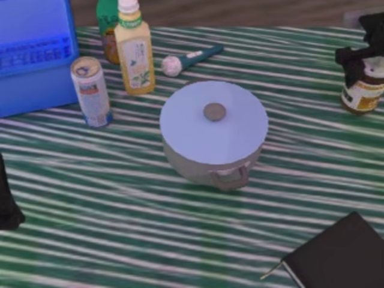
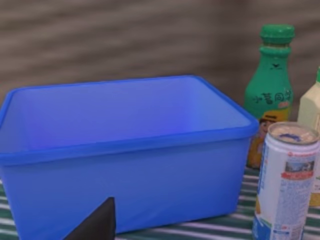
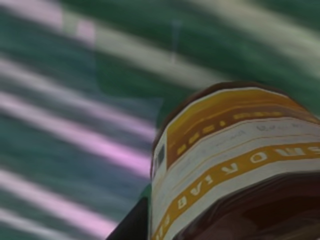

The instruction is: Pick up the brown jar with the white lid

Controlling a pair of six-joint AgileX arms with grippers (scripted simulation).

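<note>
The brown jar with the white lid [image 1: 360,96] is at the far right of the table, its cream label with an orange-brown band facing the camera. My right gripper [image 1: 365,60] comes down over its lid and is shut on it. The right wrist view has the jar [image 3: 235,160] at the lower right, with one dark finger [image 3: 132,225] pressed against its side. A faint shadow lies on the striped cloth apart from the jar's base. My left gripper [image 1: 8,204] is parked at the table's left edge, open and holding nothing.
A grey lidded pot [image 1: 213,132] stands mid-table. At the back left are a blue bin [image 1: 36,60], a white can [image 1: 92,91], a tall yellow bottle [image 1: 135,51], a green-topped bottle [image 1: 108,27] and a microphone [image 1: 191,60]. A black notebook [image 1: 339,255] lies front right.
</note>
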